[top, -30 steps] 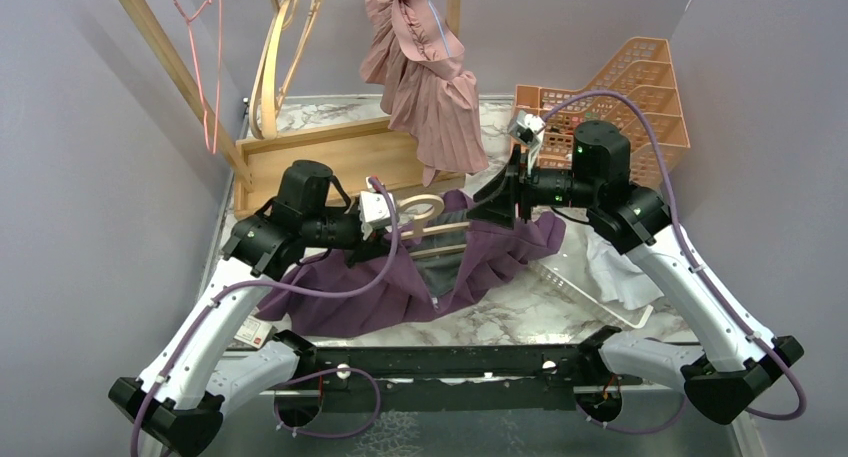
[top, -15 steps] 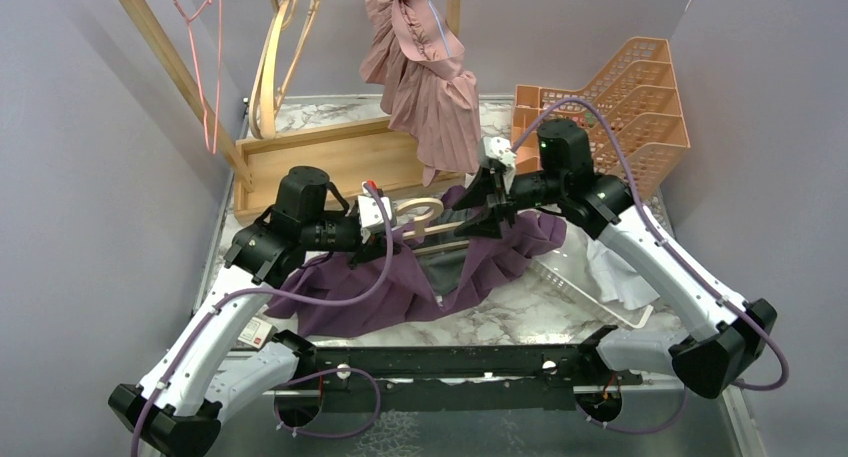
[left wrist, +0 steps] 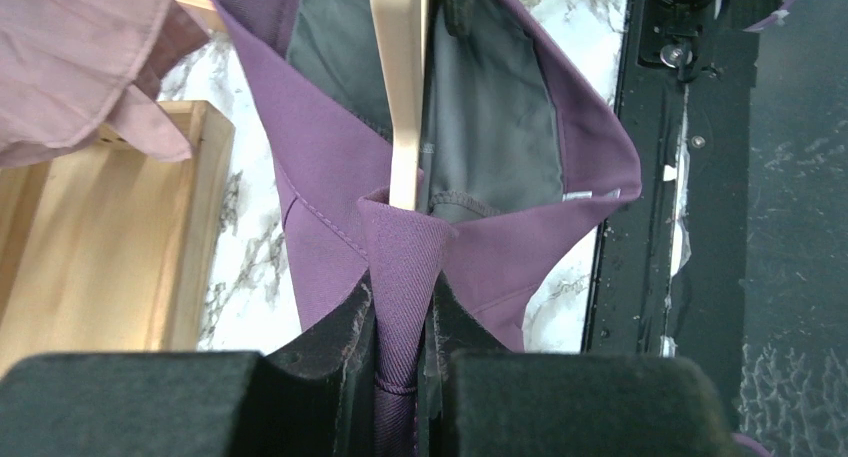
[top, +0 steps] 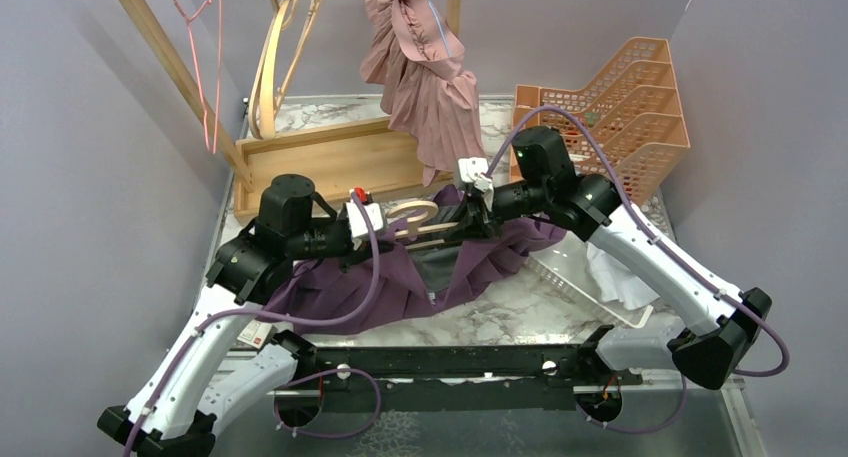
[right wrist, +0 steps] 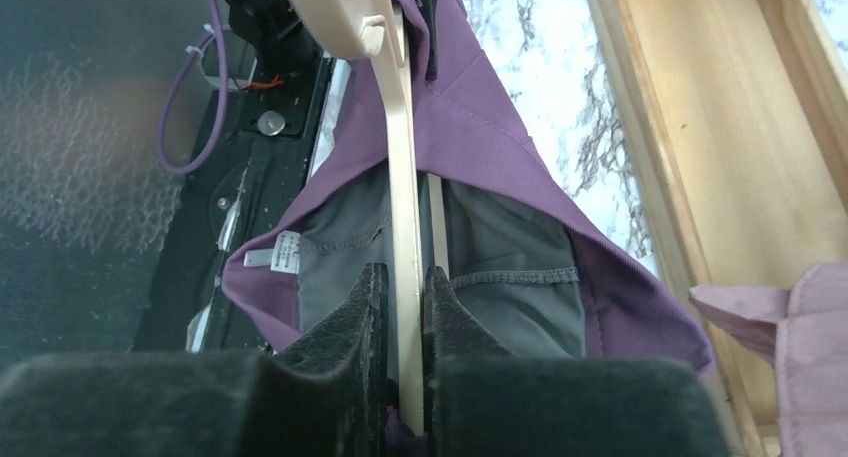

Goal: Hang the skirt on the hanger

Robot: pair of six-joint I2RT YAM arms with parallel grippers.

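- Purple pleated fabric skirt [top: 400,282]: draped on the marble tabletop [top: 520,302] between both arms, waistband raised around the pale wooden hanger [top: 418,204].
- Left gripper [left wrist: 400,312]: pinching a purple waistband fold at the hanger's end.
- Right gripper [right wrist: 405,307]: clamped on the hanger bar.
- White sewn-in label [right wrist: 284,252] in the grey lining: print illegible.

Bright even light, blurred near foreground.

- wooden hanger [left wrist: 400,77]: far part cut by the top edge; near end buried in the purple skirt [left wrist: 320,177] fold.
- wooden rack [top: 160,47]: top cropped.
- pink garment [top: 430,97]: upper end cropped.
- white cloth [top: 607,275]: partly behind right arm [top: 650,262].
- skirt label [right wrist: 283,251]: print illegible.
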